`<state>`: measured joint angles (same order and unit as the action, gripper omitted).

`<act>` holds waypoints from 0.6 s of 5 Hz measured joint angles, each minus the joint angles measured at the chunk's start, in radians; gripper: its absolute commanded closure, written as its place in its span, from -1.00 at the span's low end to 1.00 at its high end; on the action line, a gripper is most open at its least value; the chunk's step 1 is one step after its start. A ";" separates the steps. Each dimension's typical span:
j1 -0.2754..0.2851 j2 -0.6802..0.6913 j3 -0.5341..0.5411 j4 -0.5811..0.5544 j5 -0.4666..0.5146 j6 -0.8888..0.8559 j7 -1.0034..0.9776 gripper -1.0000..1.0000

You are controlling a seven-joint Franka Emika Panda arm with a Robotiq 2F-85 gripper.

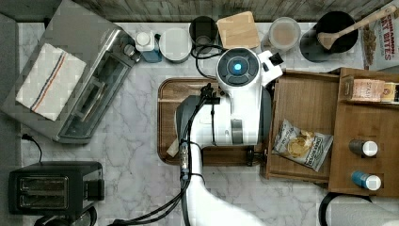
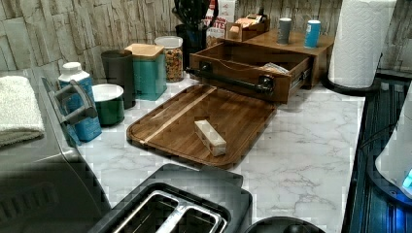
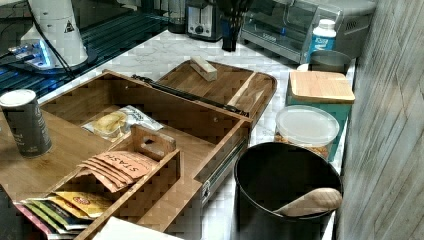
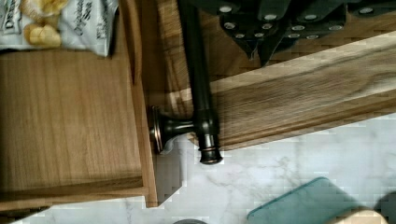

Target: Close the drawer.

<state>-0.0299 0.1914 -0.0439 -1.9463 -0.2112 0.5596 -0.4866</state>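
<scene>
The drawer (image 1: 306, 101) stands pulled out of its cabinet toward the top view's left, with a chip bag (image 1: 301, 143) lying inside. A dark metal bar handle (image 4: 198, 84) runs along the drawer's front (image 2: 238, 73). In the wrist view my gripper (image 4: 260, 52) hangs over the rounded wooden tray (image 4: 303, 88), just beside the handle and on the side away from the drawer. Its dark fingers sit close together with nothing between them. In the top view my white arm (image 1: 240, 94) covers the drawer's front edge and much of the tray (image 1: 167, 103).
A small pale block (image 2: 210, 137) lies on the tray. Two cans (image 1: 364, 147) and a tea box (image 1: 367, 89) stand on the cabinet top. Jars and a canister (image 1: 237, 29) line the back wall. A toaster oven (image 1: 80, 80) and a toaster (image 1: 54, 186) occupy the top view's left.
</scene>
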 measured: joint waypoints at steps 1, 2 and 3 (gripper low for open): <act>0.001 0.028 0.002 -0.024 -0.004 0.055 0.000 1.00; 0.001 0.057 0.002 -0.048 -0.004 0.071 0.021 1.00; 0.001 0.083 0.001 -0.089 -0.004 0.133 0.022 1.00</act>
<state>-0.0291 0.2747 -0.0428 -2.0352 -0.2150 0.6924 -0.4644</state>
